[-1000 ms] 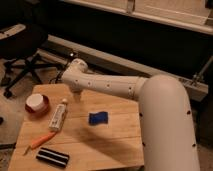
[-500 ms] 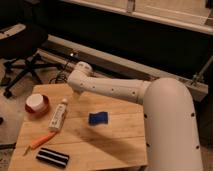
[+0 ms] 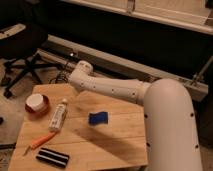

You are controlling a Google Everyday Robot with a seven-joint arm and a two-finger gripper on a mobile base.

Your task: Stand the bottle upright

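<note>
Tabletop: slim white bottle flat, tool apart

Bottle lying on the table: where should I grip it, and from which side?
I'd take the bottle across its slim body, nearer the cap, from above, jaws spanning its width: it lies flat, cap pointing to the far edge. The bowl sits close beside the cap end. The gripper hangs over the table, just inside the far edge.

Dim, warm light is cast from above; a soft shadow is thrown on the surface. Blur is present throughout: the tool, at the tip of the arm above the surface's rear edge, is unresolved.
</note>
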